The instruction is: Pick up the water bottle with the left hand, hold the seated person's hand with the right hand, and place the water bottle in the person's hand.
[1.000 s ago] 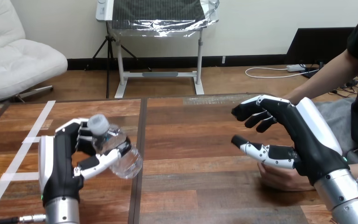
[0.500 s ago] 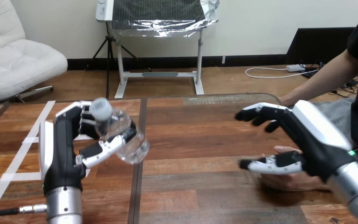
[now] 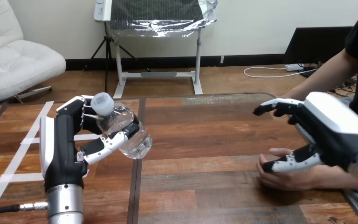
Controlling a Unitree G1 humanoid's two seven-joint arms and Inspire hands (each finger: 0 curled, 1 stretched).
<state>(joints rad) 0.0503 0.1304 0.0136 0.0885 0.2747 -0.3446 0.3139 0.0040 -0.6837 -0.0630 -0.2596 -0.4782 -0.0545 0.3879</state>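
Note:
My left hand (image 3: 63,148) is shut on a clear water bottle (image 3: 127,132) with a pale cap, holding it tilted above the table's left half. The person's hand (image 3: 286,177) rests on the table at the right, on its side, thumb up. My right hand (image 3: 328,133) hangs over it, with its fingers (image 3: 272,107) reaching out above and apart from the person's hand. Its thumb (image 3: 291,163) lies across the top of the person's hand; I cannot tell whether the two touch. The bottle is well to the left of both.
Strips of white tape (image 3: 25,140) mark the wooden table (image 3: 205,140) at the left. A dark seam (image 3: 137,186) runs front to back between the table's two boards. The person's forearm (image 3: 335,176) lies along the table's right edge.
My right hand has drawn back to the right, so its thumb is now over the person's hand. My left hand has raised the bottle a little and carried it slightly right.

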